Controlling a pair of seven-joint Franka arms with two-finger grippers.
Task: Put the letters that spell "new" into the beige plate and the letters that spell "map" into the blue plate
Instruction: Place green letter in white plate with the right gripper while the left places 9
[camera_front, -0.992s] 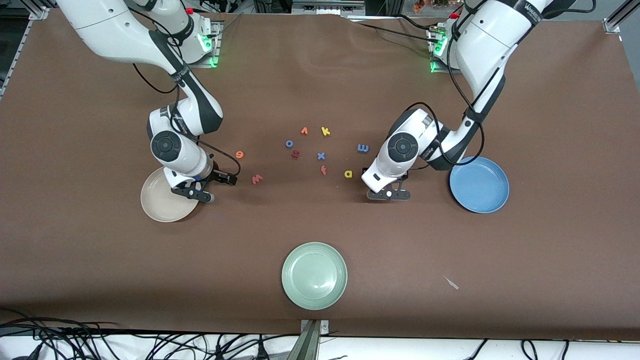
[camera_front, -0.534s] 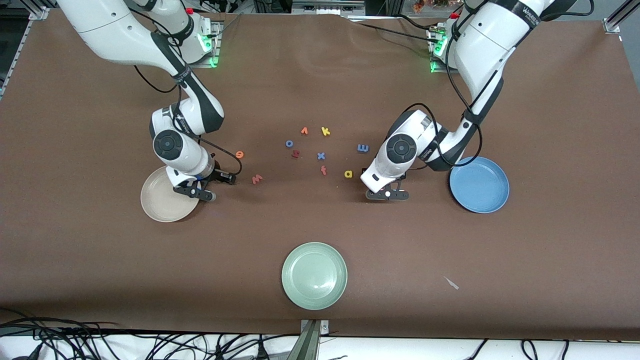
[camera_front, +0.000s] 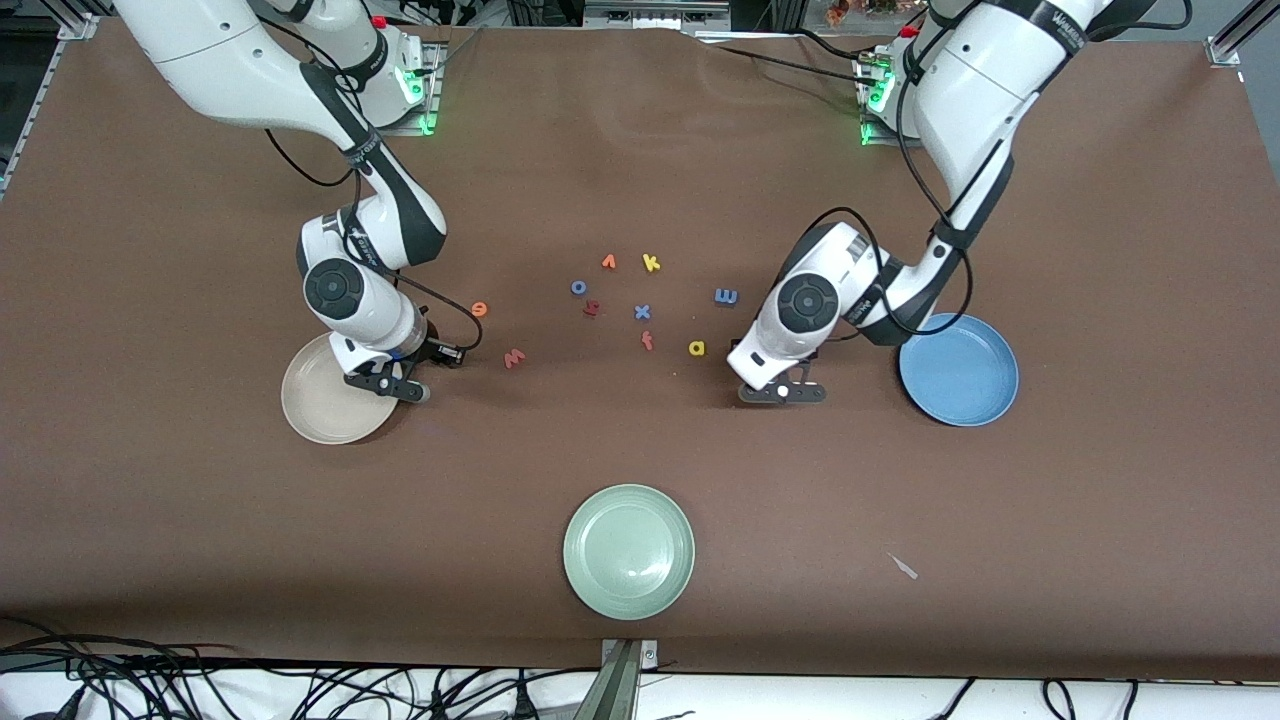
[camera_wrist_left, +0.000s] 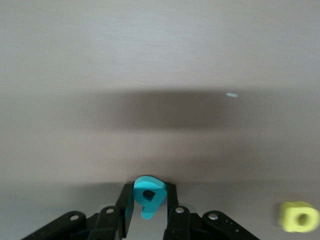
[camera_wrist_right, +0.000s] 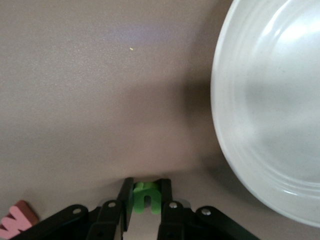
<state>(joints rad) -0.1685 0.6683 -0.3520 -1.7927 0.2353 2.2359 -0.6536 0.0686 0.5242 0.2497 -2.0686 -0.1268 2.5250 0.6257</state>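
the left gripper (camera_wrist_left: 149, 212) pinches the light, squashy teal p (camera_wrist_left: 148, 195) low beside the yellow a (camera_front: 697, 348), while the right gripper (camera_wrist_right: 146, 212) pinches the green n (camera_wrist_right: 146, 196) by the beige plate (camera_front: 310, 412).

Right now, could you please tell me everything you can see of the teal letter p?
The teal letter p is a small, thick cut-out that looks like soft foam, with a rounded bowl, a hole through it and a short stem. It stands on edge, pinched between the two black fingers of the left end effector, which is shut on it low over the brown table, near the yellow a. Whether it touches the table cannot be told.
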